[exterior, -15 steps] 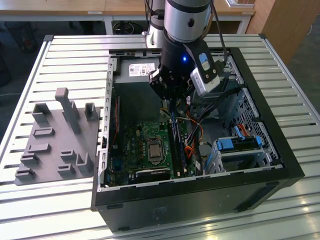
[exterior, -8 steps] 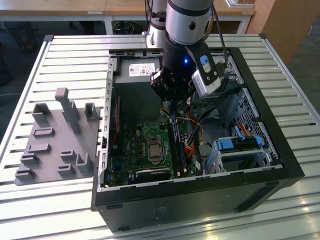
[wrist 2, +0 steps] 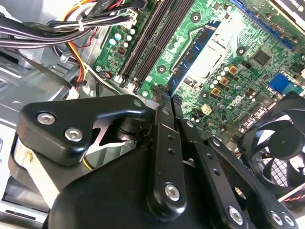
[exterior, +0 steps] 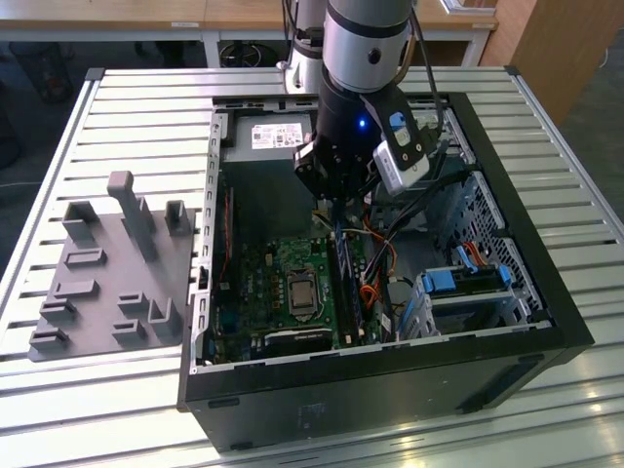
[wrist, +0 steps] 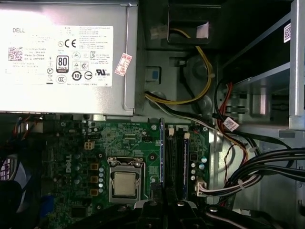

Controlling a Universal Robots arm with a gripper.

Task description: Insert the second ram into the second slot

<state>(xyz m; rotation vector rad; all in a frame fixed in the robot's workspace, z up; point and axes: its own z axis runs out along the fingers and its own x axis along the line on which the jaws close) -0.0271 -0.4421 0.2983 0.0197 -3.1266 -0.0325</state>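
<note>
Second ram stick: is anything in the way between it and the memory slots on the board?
Nothing visible does. The gripper holds the second ram over the motherboard, next to the dark memory slots. The black cable bundle lies off to one side of them.

power supply [wrist: 62,12] sticker [wrist: 59,55]: white, printed text, certification marks
small tag [wrist: 125,64]: red-white print, supply's edge
motherboard [wrist: 76,143]: white lettering

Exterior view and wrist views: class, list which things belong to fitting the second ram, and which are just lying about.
Belong to the job:
- ram, gripped by the gripper
- slots on the board

Just lying about:
- grey tray beside the case
- power supply
- fan
- drive clips
</note>
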